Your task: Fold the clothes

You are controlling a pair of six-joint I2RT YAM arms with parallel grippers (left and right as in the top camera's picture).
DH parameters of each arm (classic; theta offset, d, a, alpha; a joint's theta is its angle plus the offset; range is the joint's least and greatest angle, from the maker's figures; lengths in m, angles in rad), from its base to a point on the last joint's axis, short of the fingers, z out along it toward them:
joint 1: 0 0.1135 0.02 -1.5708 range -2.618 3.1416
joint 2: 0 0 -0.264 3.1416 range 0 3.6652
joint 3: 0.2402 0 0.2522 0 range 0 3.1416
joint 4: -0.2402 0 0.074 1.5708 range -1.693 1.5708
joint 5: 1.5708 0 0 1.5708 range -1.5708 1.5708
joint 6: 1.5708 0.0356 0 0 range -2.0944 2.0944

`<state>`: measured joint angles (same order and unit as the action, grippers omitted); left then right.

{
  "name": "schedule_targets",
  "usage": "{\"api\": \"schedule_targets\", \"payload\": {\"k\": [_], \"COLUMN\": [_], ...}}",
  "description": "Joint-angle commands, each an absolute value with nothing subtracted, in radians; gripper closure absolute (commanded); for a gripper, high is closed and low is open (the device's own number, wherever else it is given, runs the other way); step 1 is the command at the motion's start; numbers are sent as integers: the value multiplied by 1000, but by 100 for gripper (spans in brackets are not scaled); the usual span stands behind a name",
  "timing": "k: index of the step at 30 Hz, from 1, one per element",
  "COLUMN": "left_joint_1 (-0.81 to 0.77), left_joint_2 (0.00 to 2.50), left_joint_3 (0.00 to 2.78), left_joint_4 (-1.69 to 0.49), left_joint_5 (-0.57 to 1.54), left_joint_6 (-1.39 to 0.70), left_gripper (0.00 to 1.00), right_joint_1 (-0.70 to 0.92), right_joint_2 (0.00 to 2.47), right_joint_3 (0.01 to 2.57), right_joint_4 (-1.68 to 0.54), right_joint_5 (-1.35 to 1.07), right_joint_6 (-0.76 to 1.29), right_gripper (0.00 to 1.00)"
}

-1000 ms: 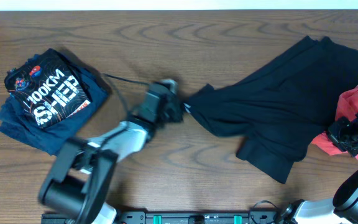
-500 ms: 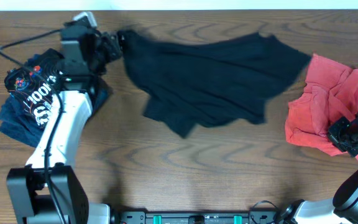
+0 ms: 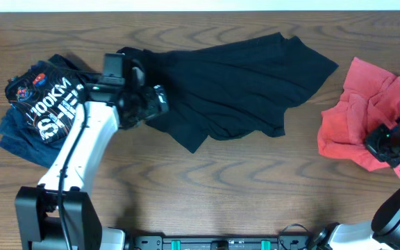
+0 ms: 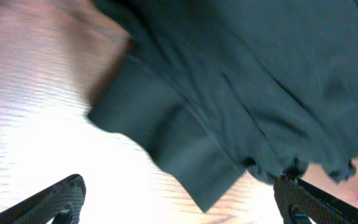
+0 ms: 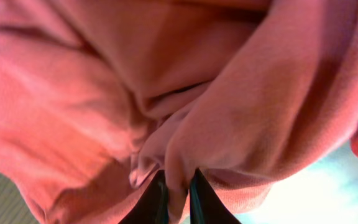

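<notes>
Gaping, left end effector (image 3: 155,103) overhangs black tee (image 3: 242,76) edge; right end effector (image 5: 178,194) pinches red tee (image 3: 356,111) fold.

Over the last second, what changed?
The left end effector dragged the black tee leftward off the red tee, toward the 100KM tee, then opened and let it go; it now lies spread out. Unchanged: the 100KM tee, and the right end effector stays pinched on the red tee.

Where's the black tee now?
Overhead, the black tee lies spread across the far middle, between the navy 100KM tee at left and the red tee at right, with the left end effector over its left edge.
</notes>
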<state>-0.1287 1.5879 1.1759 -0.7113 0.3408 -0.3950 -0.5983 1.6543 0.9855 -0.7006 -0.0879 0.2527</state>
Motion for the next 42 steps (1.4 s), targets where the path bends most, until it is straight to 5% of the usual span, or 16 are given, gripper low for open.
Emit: {"api": "schedule_targets", "payload": {"k": [1,6,18,21,30,35,42], "left_joint_1": [-189,-261,-320,-320,-320,-320,-320], "left_joint_2": [1588,1591,1696,1716,1717,1717,1717], "left_joint_3": [1125,1026,976,976,976,976,976], "left_joint_4": [-681,-517,-420,-421,-421,-433,-495], "left_joint_5": [346,347,348,355,355,356,366], "left_joint_6": [-352,-353,-405,-406,-405,-406,-444], "left_gripper": [2,2,1,2,1,2,2], "right_joint_1": [-535,-471,-485,-519,-694,-767,-728], "right_joint_2": [1646,1674,1843,1859,1856,1855,1811], "right_joint_3": [983,983,983,984,1124,1248,1403], "right_joint_4": [-697,-666,-468,-435,-507,-628,-704], "right_joint_5": [-139,-83,-22,142,435,405,1], "right_joint_6": [186,155,-121,-96,36,119,86], "right_gripper": [91,99,99,89,82,88,75]}}
